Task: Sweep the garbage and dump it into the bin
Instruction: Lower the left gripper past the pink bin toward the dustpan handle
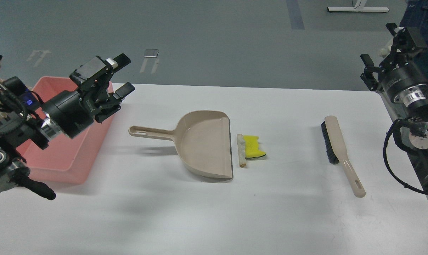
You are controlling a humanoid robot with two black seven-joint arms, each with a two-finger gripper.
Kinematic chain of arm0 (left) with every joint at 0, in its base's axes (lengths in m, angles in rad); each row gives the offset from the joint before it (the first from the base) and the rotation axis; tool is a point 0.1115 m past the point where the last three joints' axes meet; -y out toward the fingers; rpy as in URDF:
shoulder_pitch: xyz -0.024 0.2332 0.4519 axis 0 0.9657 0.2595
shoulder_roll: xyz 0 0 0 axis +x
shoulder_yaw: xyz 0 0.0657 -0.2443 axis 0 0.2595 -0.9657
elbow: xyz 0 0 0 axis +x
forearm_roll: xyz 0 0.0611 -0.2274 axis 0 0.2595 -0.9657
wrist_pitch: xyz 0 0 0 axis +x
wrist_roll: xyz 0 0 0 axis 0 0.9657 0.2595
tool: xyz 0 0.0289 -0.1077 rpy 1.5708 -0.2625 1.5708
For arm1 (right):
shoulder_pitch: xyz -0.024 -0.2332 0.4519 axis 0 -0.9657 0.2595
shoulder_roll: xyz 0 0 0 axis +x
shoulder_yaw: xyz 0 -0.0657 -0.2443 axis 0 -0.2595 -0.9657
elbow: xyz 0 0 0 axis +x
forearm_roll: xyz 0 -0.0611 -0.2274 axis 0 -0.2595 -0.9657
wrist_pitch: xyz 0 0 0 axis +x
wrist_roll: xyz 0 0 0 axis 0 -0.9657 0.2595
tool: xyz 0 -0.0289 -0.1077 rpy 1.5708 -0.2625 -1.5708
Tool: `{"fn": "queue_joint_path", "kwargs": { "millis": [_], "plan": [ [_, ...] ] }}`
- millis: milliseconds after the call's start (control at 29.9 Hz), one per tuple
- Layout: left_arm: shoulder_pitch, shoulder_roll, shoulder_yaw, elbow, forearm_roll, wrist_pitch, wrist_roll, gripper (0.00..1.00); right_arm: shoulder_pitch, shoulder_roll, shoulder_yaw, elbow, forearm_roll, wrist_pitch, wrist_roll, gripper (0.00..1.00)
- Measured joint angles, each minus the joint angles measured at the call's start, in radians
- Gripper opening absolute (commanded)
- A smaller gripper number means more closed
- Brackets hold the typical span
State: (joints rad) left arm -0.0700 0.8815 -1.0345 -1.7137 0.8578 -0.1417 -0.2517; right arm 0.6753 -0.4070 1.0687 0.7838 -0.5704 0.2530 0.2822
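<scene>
The garbage lies mid-table: a yellow sponge (pixel 253 146) resting against a thin whitish, tan-edged slice (pixel 241 151), just right of the open lip of the beige dustpan (pixel 205 143). The dustpan's handle points left. The pink bin (pixel 72 159) stands at the table's left edge. A beige brush (pixel 338 145) with black bristles lies to the right. My left gripper (pixel 123 75) is open and empty, high over the bin's right wall, left of the dustpan handle. My right gripper (pixel 383 47) is open and empty, raised beyond the table's far right corner.
The white table (pixel 214 212) has bare surface in front of the dustpan and brush. My left arm covers part of the bin. A patterned cloth edge shows at the far left. Grey floor lies beyond the table.
</scene>
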Motion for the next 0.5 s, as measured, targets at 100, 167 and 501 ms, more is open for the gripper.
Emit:
{"fn": "queue_joint_path", "kwargs": {
  "millis": [100, 167, 501],
  "plan": [
    [0.081, -0.044, 0.004, -0.004, 0.095, 0.036, -0.003, 0.98, -0.006, 0.0, -0.001, 0.0, 0.0, 0.0, 0.0, 1.0],
    [0.112, -0.093, 0.009, -0.002, 0.17, 0.077, -0.004, 0.98, -0.008, 0.0, -0.001, 0.0, 0.0, 0.0, 0.0, 1.0],
    [0.156, -0.258, 0.085, 0.081, 0.283, 0.298, 0.03, 0.98, -0.007, -0.002, 0.0, 0.0, 0.0, 0.0, 0.0, 1.0]
  ]
}}
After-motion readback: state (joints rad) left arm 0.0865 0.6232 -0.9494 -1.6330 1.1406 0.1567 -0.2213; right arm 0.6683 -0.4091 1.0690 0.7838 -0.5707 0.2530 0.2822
